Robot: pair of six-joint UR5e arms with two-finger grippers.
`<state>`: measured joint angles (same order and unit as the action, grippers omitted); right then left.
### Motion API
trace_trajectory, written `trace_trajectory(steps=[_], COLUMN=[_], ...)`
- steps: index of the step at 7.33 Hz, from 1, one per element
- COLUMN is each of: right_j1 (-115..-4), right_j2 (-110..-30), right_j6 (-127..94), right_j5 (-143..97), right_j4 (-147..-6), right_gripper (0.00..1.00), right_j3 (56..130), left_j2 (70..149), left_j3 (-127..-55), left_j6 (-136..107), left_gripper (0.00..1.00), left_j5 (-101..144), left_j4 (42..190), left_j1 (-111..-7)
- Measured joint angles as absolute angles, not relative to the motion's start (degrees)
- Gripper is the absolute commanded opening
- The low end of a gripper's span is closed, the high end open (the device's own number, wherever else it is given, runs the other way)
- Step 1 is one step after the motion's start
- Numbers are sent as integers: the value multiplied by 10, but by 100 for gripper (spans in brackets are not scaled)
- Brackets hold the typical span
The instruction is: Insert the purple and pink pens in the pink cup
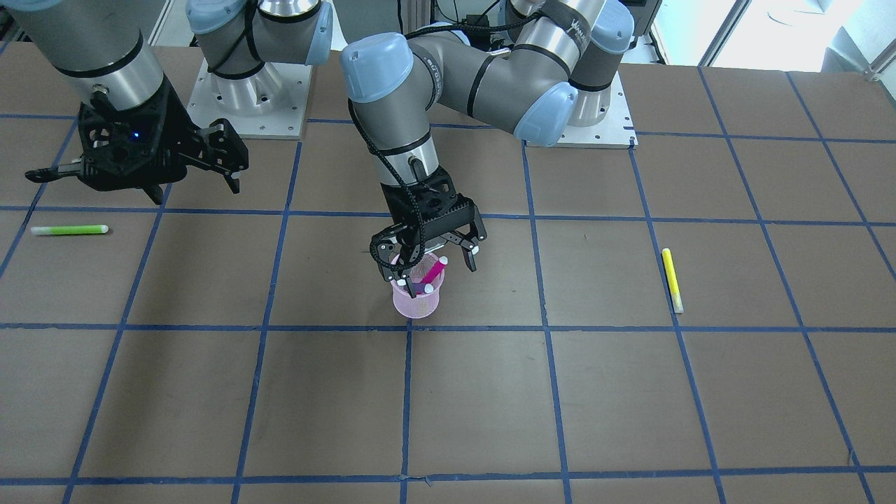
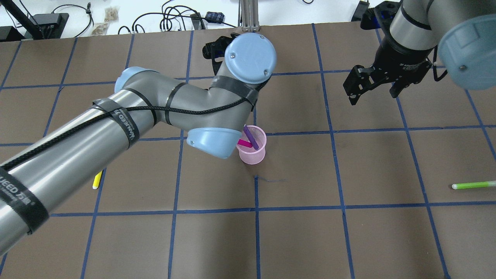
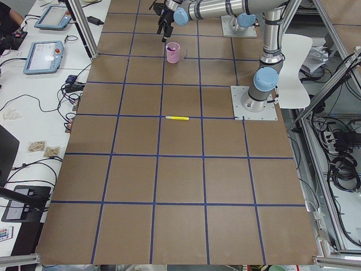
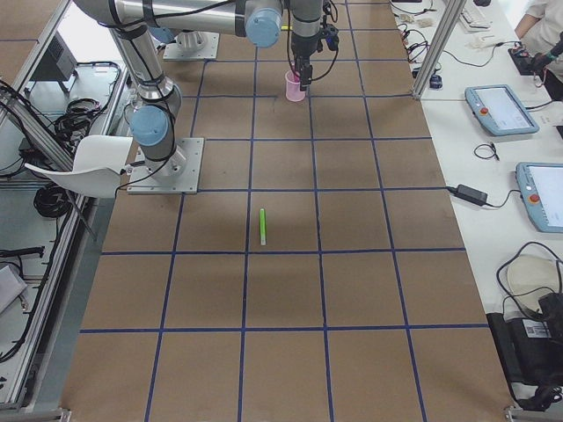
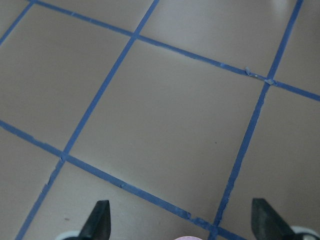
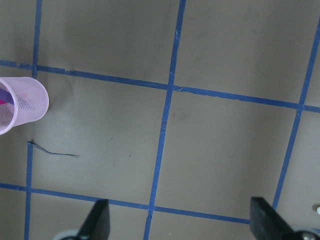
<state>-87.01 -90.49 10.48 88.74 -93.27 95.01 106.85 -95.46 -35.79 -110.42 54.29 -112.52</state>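
In the front-facing view, the right gripper (image 1: pixel 136 176) hung at the left with its jaws spread and empty, well apart from the cup. At the middle, the left gripper (image 1: pixel 439 269) hovered above and off to one side of the pink cup (image 1: pixel 417 302), jaws released and holding nothing. The pink pen (image 1: pixel 434 269) and purple pen (image 2: pixel 252 139) both leaned inside the cup, upper ends slanting past the rim toward that claw. Any retreat probably needed no straight upward lift, the fingers already clear of those tips.

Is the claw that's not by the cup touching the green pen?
Apart. The overhead view shows bare table between the right gripper and the green pen.
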Motion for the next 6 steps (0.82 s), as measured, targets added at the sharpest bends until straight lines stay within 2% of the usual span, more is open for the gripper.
trace_trajectory(steps=[3,6], right_j1=[-881,-886], right_j2=[-906,-905], right_j6=[19,-6], right_j5=[888,889], right_j4=[-934,-935], right_gripper=[100,100], right_j3=[952,949], left_j2=[1019,965], left_j3=[-907,-899], left_j6=[-191,-47], left_gripper=[100,100], left_j5=[-999,-957], left_j4=[713,807], left_j1=[-984,-876])
